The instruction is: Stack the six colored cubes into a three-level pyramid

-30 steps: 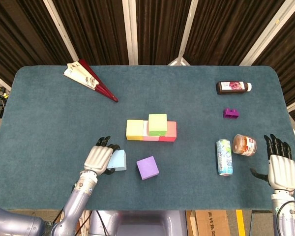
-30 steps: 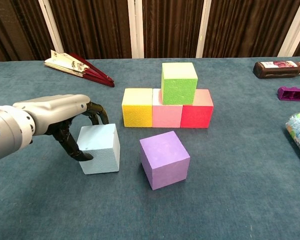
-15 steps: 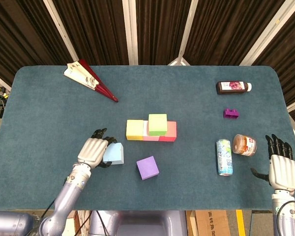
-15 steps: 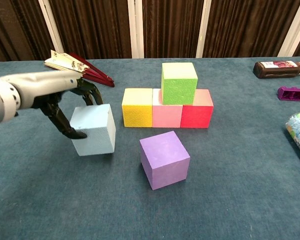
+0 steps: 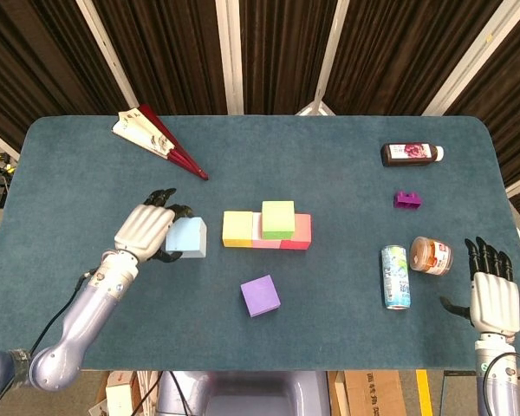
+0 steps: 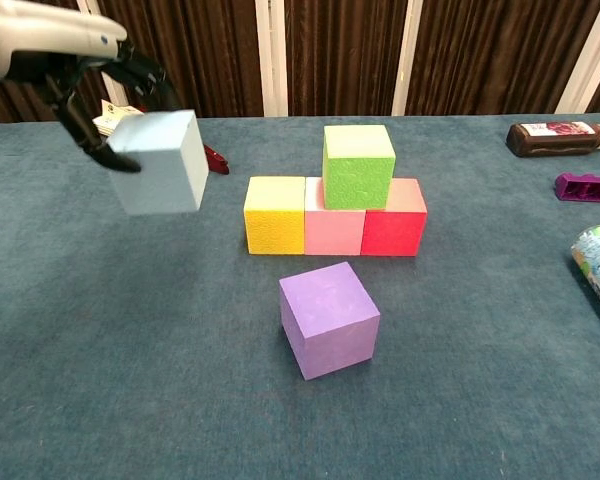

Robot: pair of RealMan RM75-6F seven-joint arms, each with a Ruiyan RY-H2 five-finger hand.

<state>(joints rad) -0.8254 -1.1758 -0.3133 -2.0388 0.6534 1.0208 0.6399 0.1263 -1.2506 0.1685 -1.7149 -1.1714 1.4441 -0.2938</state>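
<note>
Light blue cube (image 6: 160,162) in left hand (image 5: 145,230), aloft

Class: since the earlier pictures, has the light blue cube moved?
Yes. The left hand has lifted the light blue cube off the table, up and back beside the yellow cube.

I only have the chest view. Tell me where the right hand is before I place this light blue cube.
Observer: The right hand is over the right front corner of the table, fingers apart, holding nothing.
Operator: Report what is near it.
Observer: A brownish jar sits beside the can, just left of that hand.
Operator: Give me the cube's position from above.
Observer: Held by the left hand, the light blue cube shows left of the yellow cube, with a gap between them.
</note>
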